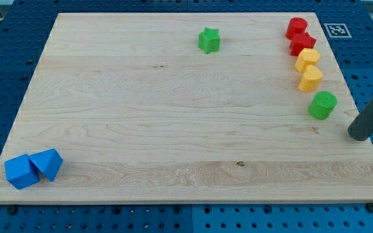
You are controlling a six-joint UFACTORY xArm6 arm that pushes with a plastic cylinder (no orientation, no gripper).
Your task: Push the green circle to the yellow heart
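The green circle [322, 105] sits near the board's right edge. Just above it stand two yellow blocks in a column. The lower one [311, 77] looks like the yellow heart, a small gap from the circle. The upper one [307, 59] looks like a hexagon. My tip [359, 136] rests on the board at the right edge. It is to the right of and slightly below the green circle, a short gap away and not touching it.
A red circle [296, 27] and a red star [302, 44] stand above the yellow blocks at the top right. A green star [208, 40] is at the top centre. A blue cube [21, 172] and a blue triangle [48, 164] sit at the bottom left.
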